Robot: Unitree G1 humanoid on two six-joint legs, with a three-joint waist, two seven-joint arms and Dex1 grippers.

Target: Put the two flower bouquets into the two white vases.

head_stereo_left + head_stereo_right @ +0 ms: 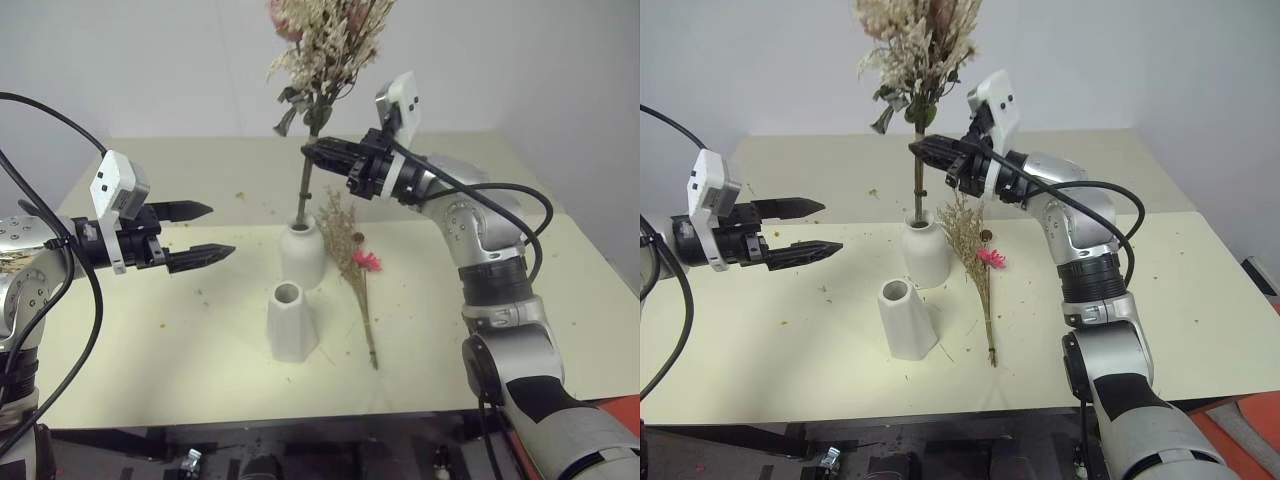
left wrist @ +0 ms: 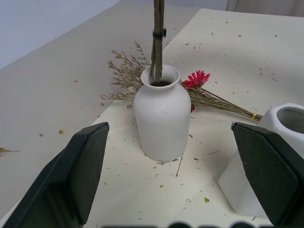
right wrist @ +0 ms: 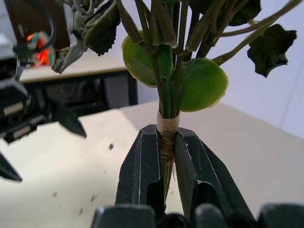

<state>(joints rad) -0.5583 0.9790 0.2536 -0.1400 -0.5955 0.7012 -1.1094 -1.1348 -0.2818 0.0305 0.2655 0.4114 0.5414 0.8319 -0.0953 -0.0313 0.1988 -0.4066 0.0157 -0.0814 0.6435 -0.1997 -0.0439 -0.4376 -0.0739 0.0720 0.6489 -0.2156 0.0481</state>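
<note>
- Our right jaws are clamped on the stems of the fuller bouquet, just at the tan wrapping below the green leaves.
- This bouquet stands nearly upright; its stems go down into the mouth of the rounded bottle-shaped vase, and its pale blooms rise well above the right jaws.
- Our left jaws stand apart and hold nothing. They hang above the surface, on the left side of both vases and well apart from them, pointing toward them.
- In the left wrist view the rounded vase sits between the two black fingers, farther away, with the stems inside its neck.
- The tapered vase stands upright just in front of the rounded one, its round mouth empty.
- The slim grassy bouquet with one bright pink flower lies flat on the surface, just to the right of both vases, its stem end pointing to the front edge.
- Small dry crumbs are scattered over the surface around the vases.
</note>
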